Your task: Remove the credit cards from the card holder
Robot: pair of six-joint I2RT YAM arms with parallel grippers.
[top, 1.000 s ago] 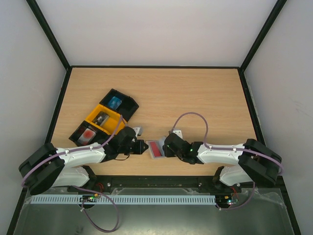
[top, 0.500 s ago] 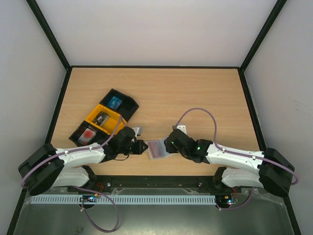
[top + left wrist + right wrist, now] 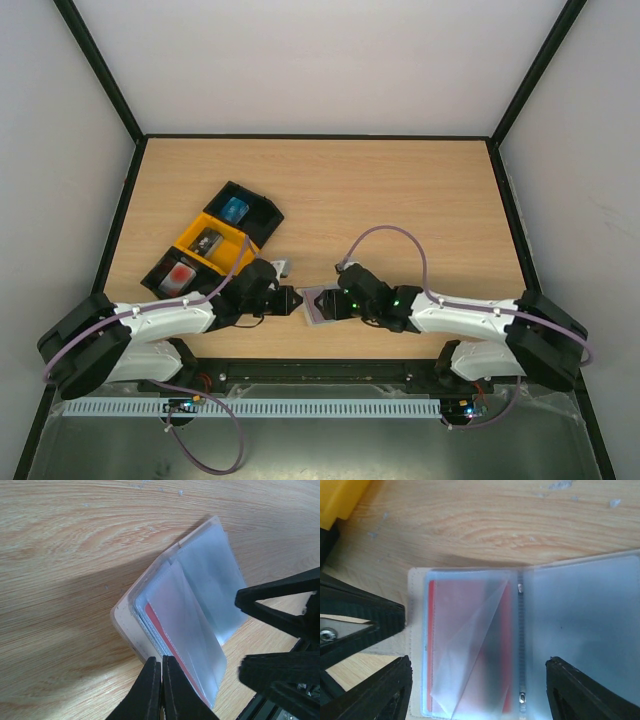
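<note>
A: What lies leftmost?
B: Trays (image 3: pixel 215 240) at far left on the tabletop (image 3: pixel 400 200). Next is the left pincer (image 3: pixel 161 665), fingers together, tips touching the tan edge of the holder (image 3: pixel 320 303).
A: And the holder?
B: It lies open near the front edge, a red card (image 3: pixel 450 605) in its left sleeve. The right pincer (image 3: pixel 479 672) is spread apart over it.
</note>
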